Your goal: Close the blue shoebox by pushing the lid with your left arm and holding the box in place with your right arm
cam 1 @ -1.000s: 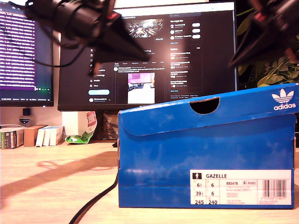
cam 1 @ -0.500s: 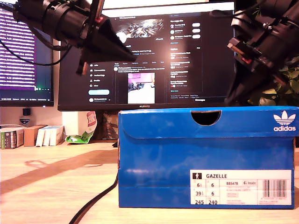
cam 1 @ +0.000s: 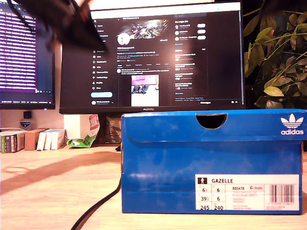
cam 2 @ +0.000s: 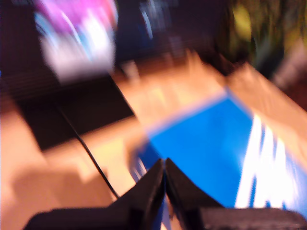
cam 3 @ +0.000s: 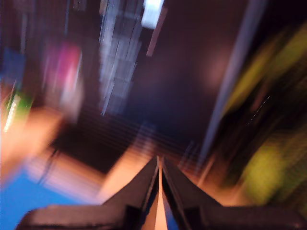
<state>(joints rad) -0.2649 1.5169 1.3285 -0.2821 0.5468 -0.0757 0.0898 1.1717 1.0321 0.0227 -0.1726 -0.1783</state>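
Now shoebox (cam 1: 211,163) lid (cam 1: 213,125) flat, shut; both hands pinched closed, empty.

A blue shoebox (cam 1: 211,163) on the desk carries the word "adidas" under a white trefoil logo (cam 1: 291,124) on its lid, at the exterior view's right. A white label (cam 1: 247,192) on the box's front reads "GAZELLE" and "BB5478", with the figures 6, 6, 39, 6, 245 and 240 set in a grid, and a barcode (cam 1: 282,193) at its far end. The monitor (cam 1: 153,57) behind the box bears a small brand mark on its lower bezel, reading "HUAWEI"; its on-screen text is illegible.
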